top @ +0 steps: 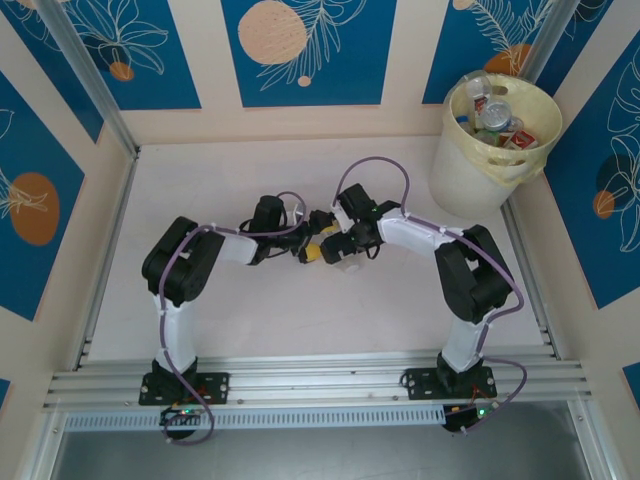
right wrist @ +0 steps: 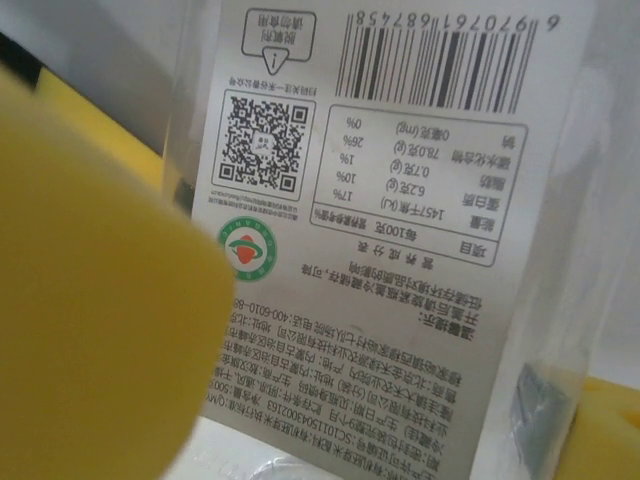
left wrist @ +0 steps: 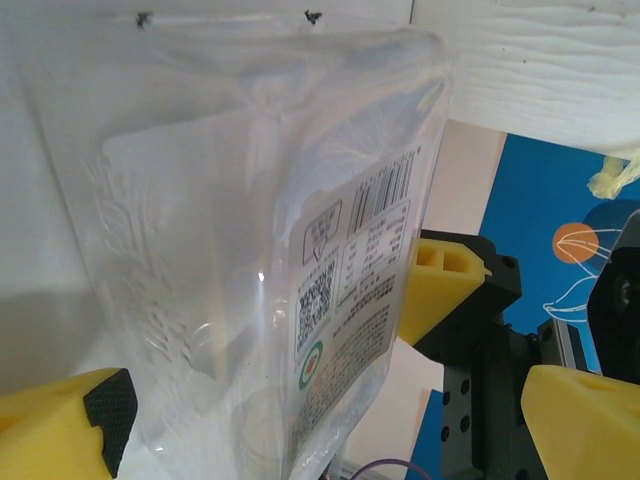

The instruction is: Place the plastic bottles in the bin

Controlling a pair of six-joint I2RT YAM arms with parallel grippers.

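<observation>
Right claw point(right wrist: 350, 380) starts closing on a clear labelled packet point(left wrist: 250, 250); left claw point(left wrist: 320, 430) gapes around it. Bottles point(top: 495, 115) lie jumbled in the bin point(top: 465, 185).

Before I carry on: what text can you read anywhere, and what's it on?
"6 970761687458": barcode on the label of the clear package, upside down in the right wrist view.
"1457千焦(kJ)", "17%", "78.0克(g)", "26%": its nutrition table.
Remaining fine print: too blurred.
Labels inside the bin: too small.

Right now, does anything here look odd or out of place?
Yes. Mid-table, the left gripper and right gripper both crowd one clear pack; it looks flat-sided with a printed label, unlike the bottles heaped in the bin.
</observation>
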